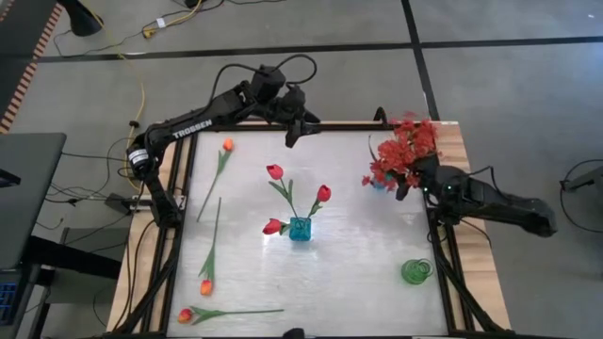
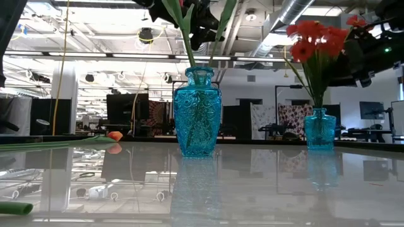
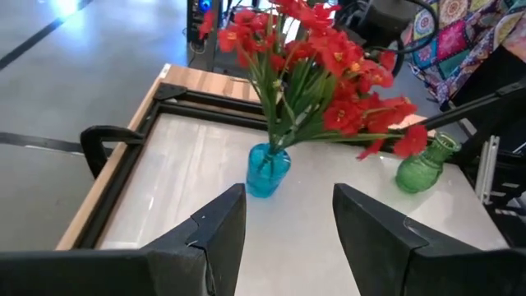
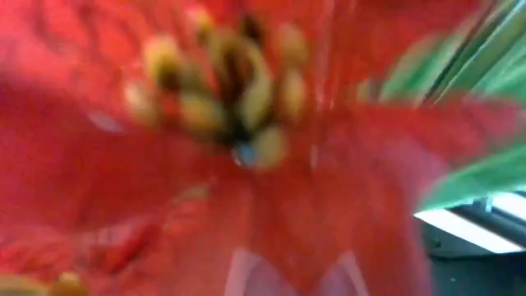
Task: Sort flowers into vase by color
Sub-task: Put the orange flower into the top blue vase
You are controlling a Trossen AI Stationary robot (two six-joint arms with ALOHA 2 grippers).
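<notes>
Three red tulips stand in a blue glass vase at the table's middle. A bushy red spray stands in a small blue vase near the far right corner. Three orange tulips lie flat on the table's left side. My left gripper hangs open over the far edge, touching nothing. My right gripper is at the spray's near side; a red blossom fills its wrist view.
A green glass vase stands near the right edge, toward the near side. The other two tulips lie toward the near left corner, their stems stretched across the tabletop. A black frame rims the table.
</notes>
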